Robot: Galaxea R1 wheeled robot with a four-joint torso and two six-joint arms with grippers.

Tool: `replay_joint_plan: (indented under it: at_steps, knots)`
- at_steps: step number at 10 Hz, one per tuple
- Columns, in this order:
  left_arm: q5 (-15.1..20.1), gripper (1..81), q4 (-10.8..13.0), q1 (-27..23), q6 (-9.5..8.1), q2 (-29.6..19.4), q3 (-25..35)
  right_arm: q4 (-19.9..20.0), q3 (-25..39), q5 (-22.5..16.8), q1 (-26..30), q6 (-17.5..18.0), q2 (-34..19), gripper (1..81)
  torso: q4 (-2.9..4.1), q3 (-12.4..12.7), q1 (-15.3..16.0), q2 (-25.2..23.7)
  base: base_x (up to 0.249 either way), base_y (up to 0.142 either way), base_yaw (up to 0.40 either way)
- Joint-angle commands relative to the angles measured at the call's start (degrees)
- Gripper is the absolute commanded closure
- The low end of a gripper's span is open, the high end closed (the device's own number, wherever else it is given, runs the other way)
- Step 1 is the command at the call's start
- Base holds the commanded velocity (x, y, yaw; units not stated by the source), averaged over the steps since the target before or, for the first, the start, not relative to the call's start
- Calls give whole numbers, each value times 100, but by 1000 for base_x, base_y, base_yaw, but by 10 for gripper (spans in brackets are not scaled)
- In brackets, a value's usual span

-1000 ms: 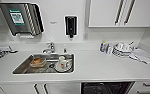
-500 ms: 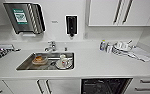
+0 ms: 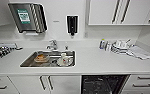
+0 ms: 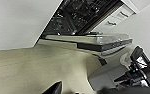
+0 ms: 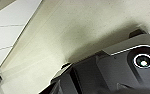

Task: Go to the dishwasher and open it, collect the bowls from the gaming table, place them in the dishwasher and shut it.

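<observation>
I'm parked facing the counter (image 3: 96,62). The dishwasher (image 3: 102,84) sits at the bottom of the head frame, right of centre, cavity dark, so it reads as open. In the left wrist view its door (image 4: 91,40) lies folded down flat across the middle, racks dark above it at top centre.

Can't tell if either claw is apart or together; fingers not readable in the wrist views.

Risk imo: that lowered door sticks out low near my base (image 4: 108,77). If I turn or back off w/o clearance I could clip it. The sink (image 3: 48,59) at centre-left holds crockery, with an orange-brown bowl there.
</observation>
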Motion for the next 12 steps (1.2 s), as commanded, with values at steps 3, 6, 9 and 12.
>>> replay_joint_plan:
  at_steps: [3, 6, 9, 12]
  knots:
    - [99, 10, 45, -173, 159, 51, -210, -292, -214, -174, 209, -7, 83, 10, 0, 0, 0, 0, -64, 0, 0]
    - [117, 10, 45, 21, 141, 287, -411, -1009, -362, -174, 86, -7, 267, 10, 0, 2, -4, -5, 0, 0, 0]
    - [109, 10, 45, 818, 150, 945, -1331, -1768, -941, 202, -264, -7, 697, 10, 0, 2, -4, -2, 0, 0, 0]
    - [-91, 10, 20, 1690, 150, 1718, -2807, -2392, -1810, 351, -652, -7, 1311, 10, 0, 2, -4, -5, 0, 0, 0]
